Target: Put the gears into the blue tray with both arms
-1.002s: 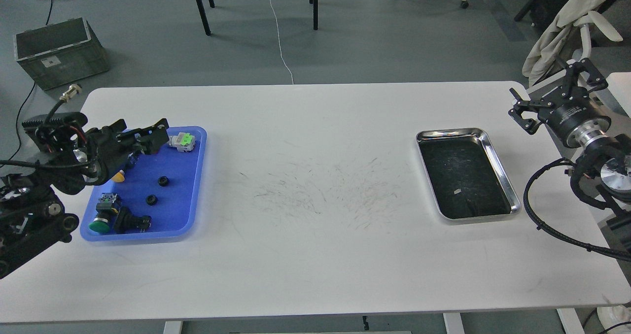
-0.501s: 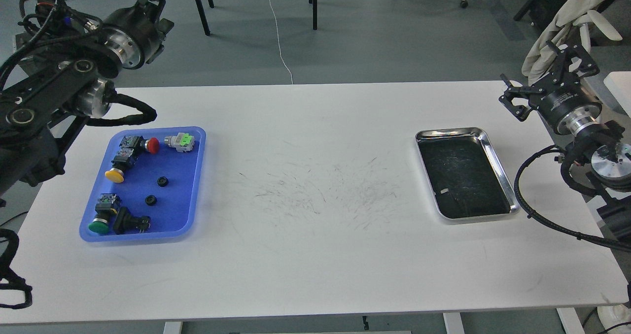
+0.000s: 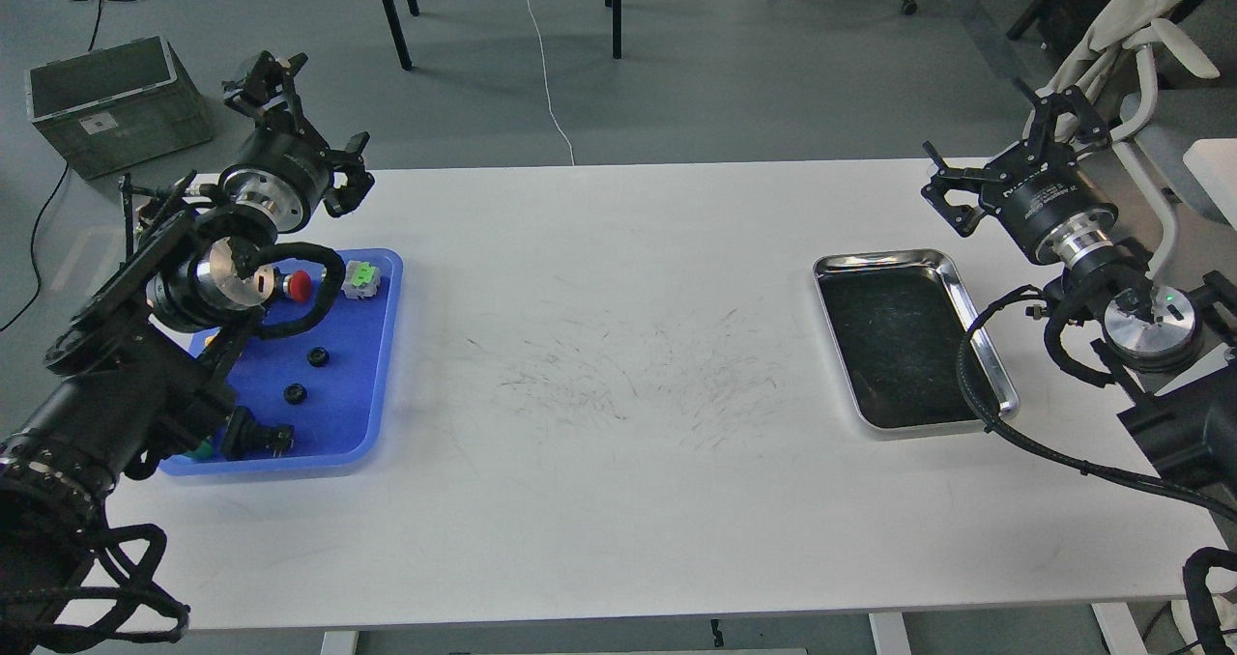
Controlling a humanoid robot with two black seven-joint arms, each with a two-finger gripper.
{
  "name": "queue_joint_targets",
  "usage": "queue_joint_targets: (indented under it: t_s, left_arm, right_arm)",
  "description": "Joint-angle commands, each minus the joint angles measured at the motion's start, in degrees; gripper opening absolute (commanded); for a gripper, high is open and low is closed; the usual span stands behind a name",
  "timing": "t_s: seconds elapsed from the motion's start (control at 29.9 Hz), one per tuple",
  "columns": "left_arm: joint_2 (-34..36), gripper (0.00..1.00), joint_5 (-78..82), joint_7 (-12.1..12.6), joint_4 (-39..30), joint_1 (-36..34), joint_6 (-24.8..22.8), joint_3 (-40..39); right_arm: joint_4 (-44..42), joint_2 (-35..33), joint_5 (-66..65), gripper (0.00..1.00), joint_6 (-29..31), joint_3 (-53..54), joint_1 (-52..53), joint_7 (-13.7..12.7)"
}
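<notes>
Two gears, both inside the blue tray [image 3: 382, 346]: one gear [image 3: 318, 355] near the tray's middle, the other gear [image 3: 295, 394] just below it and a touch toward the tray's left side. They lie apart from each other and clear of the tray's rim. So from how things sit, I'd call the placing done.

If I had to take one up again, I'd judge them light, stiff and hard, small enough to skid on that smooth plastic floor. The best hold would be across the toothed edge, one finger on each side, coming straight down. Each lies flat, centre hole facing up; being round, they have no long axis to line up with.

Further out in the tray: a red button [image 3: 300, 286] near its top edge, a grey and green switch [image 3: 361, 277] at the top right corner, a black switch [image 3: 253, 435] at the bottom edge. My left arm covers much of the tray's left side.

Left claw [image 3: 298, 131] is up beyond the tray's top edge, fingers spread wide, holding nothing. Right claw [image 3: 1005, 162] hangs above the steel tray [image 3: 971, 293], well across the tabletop [image 3: 618, 500] from the blue one, also splayed wide and holding nothing.
</notes>
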Motion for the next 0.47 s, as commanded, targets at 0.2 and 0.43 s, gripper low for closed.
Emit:
queue_joint_targets:
  t_s: [0.2,0.43]
  left_arm:
    - [-0.2,0.99,-5.8,-1.3,9.1,0.1,-6.2,0.2]
    - [-0.1,0.99,-7.3,-1.5,8.8,-0.5,-6.2,0.4]
  right_arm:
    - [6.1,-0.1,0.0,0.99,-2.1,4.3,-2.8,0.0]
    - [7.5,-0.1,0.0,0.99,-3.5,4.2,-3.7,0.1]
